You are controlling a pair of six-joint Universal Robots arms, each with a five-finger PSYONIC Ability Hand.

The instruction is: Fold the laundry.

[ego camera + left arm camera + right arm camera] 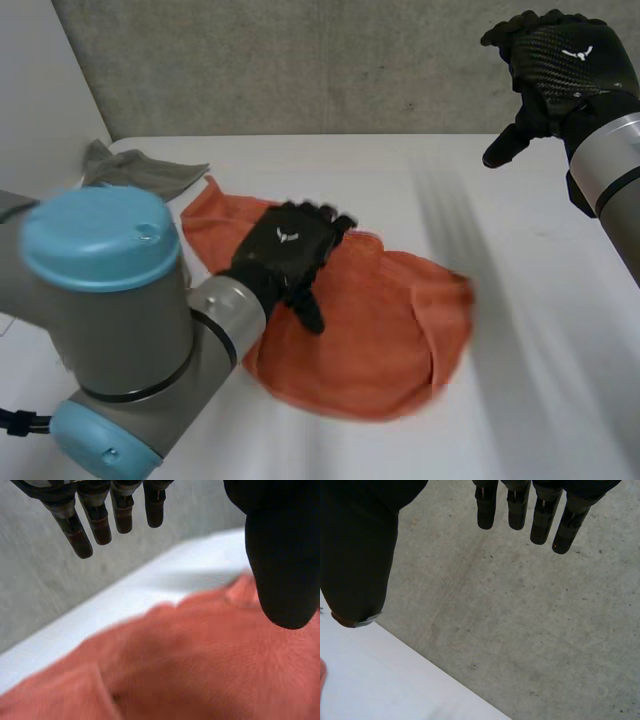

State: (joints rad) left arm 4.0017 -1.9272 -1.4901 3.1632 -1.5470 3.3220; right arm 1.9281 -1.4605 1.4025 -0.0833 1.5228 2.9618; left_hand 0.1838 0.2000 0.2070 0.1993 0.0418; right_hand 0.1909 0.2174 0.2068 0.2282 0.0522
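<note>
On the white table [545,385], the orange cloth [385,345] is lying rumpled and uneven, with what looks like a flap turned over at the end nearer the robot's right side. The left hand [288,250] is sitting over the cloth's middle-left part. Its fingers [75,536] are hanging nearly straight with the thumb well apart from them, and it is gripping nothing; whether the palm is pressing the fabric I cannot tell. The right hand [560,62] is hanging high above the table's far right, well apart from the cloth, with fingers loose and empty. To my eye the main risk is coming from that imbalance. If the left hand is sliding or scooping from the middle with no second hand pinning a corner or edge, the fabric is likely to bunch into a ridge rather than lie flat, and any fold made over those wrinkles would be going askew. A pinch taken here could also be catching both layers. The grey cloth [138,170] near the far left corner is lying close enough that the left arm might snag it.
</note>
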